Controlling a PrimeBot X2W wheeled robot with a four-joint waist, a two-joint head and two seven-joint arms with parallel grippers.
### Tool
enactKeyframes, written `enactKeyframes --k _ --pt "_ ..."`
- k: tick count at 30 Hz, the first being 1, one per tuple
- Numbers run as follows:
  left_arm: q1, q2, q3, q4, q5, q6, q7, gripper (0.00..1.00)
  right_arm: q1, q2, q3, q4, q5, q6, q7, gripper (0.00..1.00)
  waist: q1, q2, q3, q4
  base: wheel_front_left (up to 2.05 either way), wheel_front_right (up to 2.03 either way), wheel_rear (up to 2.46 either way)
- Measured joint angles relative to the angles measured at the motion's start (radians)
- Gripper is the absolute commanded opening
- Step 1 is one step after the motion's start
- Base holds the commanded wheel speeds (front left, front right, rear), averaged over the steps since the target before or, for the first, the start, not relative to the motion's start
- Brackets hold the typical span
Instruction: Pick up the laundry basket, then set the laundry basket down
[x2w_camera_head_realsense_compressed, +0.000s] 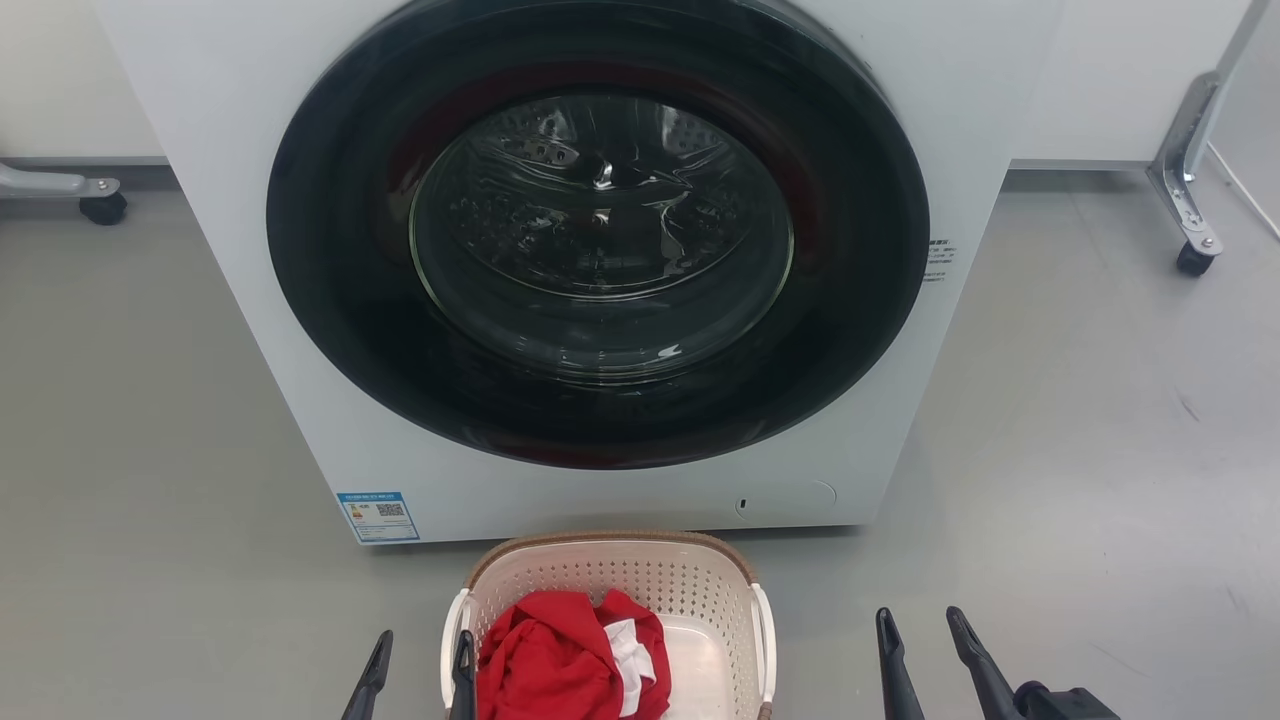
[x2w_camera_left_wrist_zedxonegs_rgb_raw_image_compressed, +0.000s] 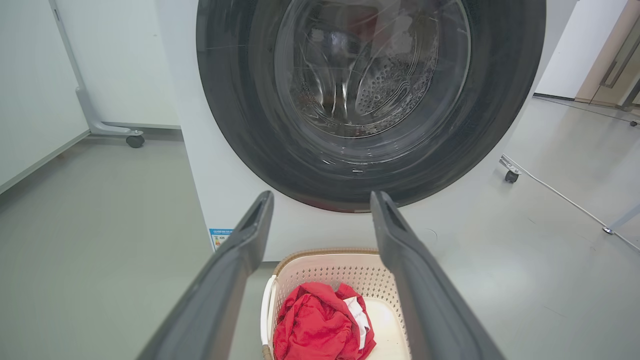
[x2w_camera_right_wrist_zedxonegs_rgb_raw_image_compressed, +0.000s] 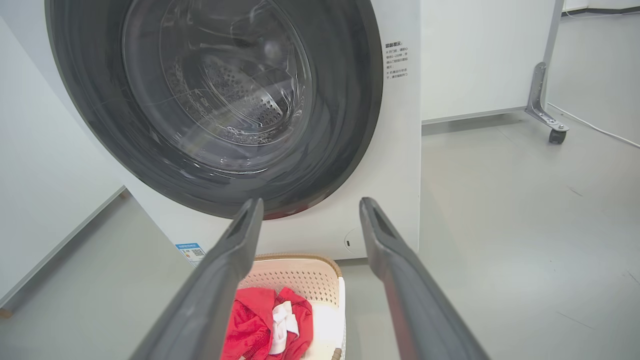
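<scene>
laundry basket (x2w_camera_head_realsense_compressed: 640, 580) on floor (x2w_camera_head_realsense_compressed: 150, 500) before washer (x2w_camera_head_realsense_compressed: 250, 300) (red cloth (x2w_camera_head_realsense_compressed: 550, 650) inside) | left claw (x2w_camera_head_realsense_compressed: 422, 648) open | right claw (x2w_camera_head_realsense_compressed: 922, 630) open

Cream laundry basket (x2w_camera_head_realsense_compressed: 610, 575) upright on floor, red clothes inside.

You had a cream laundry basket (x2w_camera_head_realsense_compressed: 620, 580) before you, its sides patterned with even rows of small holes, its rim brown with a woven look, its two side handles white. The red cloth (x2w_camera_head_realsense_compressed: 545, 660) in it showed a white piece (x2w_camera_head_realsense_compressed: 630, 650). The washer (x2w_camera_head_realsense_compressed: 230, 300) was white, its door ring (x2w_camera_head_realsense_compressed: 330, 330) glossy black, and its label (x2w_camera_head_realsense_compressed: 378, 516) blue-edged. The floor (x2w_camera_head_realsense_compressed: 1100, 450) was plain grey. The left gripper (x2w_camera_head_realsense_compressed: 422, 640) and right gripper (x2w_camera_head_realsense_compressed: 915, 615) had dark grey fingers.
</scene>
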Motion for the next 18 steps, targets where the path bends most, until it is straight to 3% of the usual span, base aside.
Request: enactKeyframes --k 18 --pt "-0.001 -0.002 0.014 0.009 0.0 0.0 0.0 1.0 0.0 0.0 -0.001 -0.019 0.0 -0.009 0.0 1.0 0.0 0.0 0.005 0.001 0.0 0.0 0.0"
